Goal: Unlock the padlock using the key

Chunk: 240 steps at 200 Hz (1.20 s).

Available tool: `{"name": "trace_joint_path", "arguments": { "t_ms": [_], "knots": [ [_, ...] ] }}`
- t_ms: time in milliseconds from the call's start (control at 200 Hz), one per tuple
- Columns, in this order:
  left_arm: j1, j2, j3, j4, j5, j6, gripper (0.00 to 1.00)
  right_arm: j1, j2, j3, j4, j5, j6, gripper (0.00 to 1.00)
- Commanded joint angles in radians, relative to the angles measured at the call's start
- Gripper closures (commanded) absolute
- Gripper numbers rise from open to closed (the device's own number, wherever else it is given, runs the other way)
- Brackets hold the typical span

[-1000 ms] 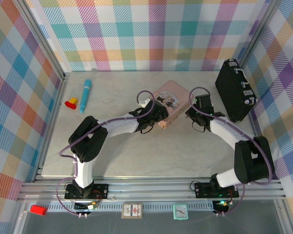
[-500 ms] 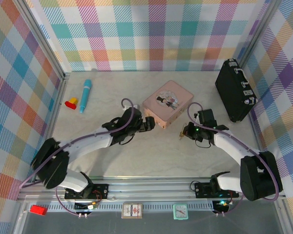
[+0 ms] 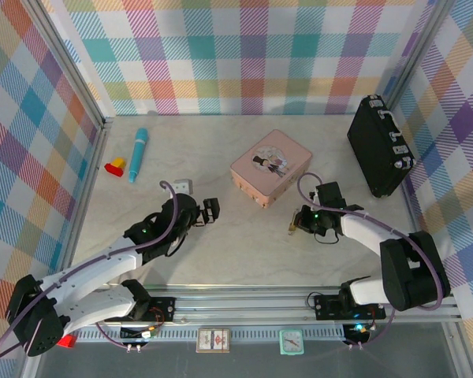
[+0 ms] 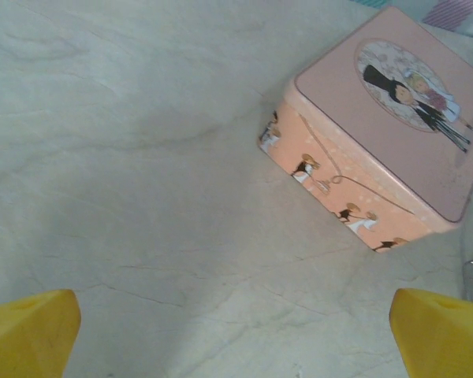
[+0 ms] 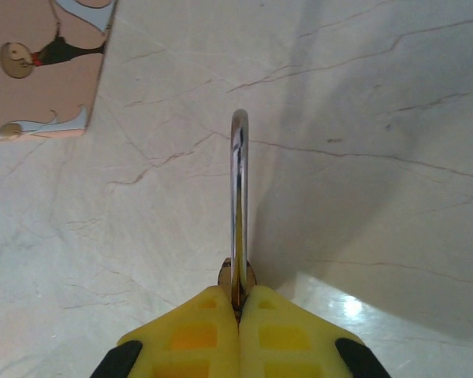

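Pink tin [image 3: 270, 167]: lid printed with an oval picture of a couple.
Right tool [image 5: 238, 303]: pressed together on the padlock [image 5: 238, 205], which is held over the table [image 3: 244, 252] at five o'clock of the tin.
Left tool [image 3: 210, 209]: spread wide, empty, at eight o'clock of the tin.

The pale, marble-veined table [image 3: 244, 244] carries a pink tin [image 3: 270, 168] near its middle (lid up, set askew). A blue tube [image 3: 137, 154] and yellow-and-red blocks [image 3: 114, 166] lie just beside each other at the far left, and a black case [image 3: 380, 146] sits along the right wall.
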Motion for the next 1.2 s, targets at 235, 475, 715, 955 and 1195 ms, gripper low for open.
{"name": "trace_joint_path", "arguments": {
  "t_ms": [235, 475, 715, 955, 1195],
  "knots": [
    [0.007, -0.122, -0.039, -0.138, -0.170, 0.038, 0.00, 0.004, -0.079, -0.014, -0.081, 0.135, 0.000, 0.64],
    [0.009, -0.152, -0.021, -0.184, -0.274, 0.070, 0.00, 0.004, -0.219, 0.018, -0.192, 0.211, -0.012, 0.47],
    [0.010, -0.139, 0.043, -0.214, -0.634, 0.094, 0.00, 0.002, -0.373, 0.186, -0.342, 0.454, -0.171, 0.39],
    [0.202, 0.104, -0.047, 0.253, -0.691, 0.393, 0.00, 0.001, -0.452, 0.059, 0.066, 0.731, -0.528, 0.01],
    [0.412, 0.283, -0.167, 0.658, -0.308, 0.523, 0.00, -0.009, -0.237, -0.044, 0.421, 0.704, -0.610, 0.01]
  ]
}}
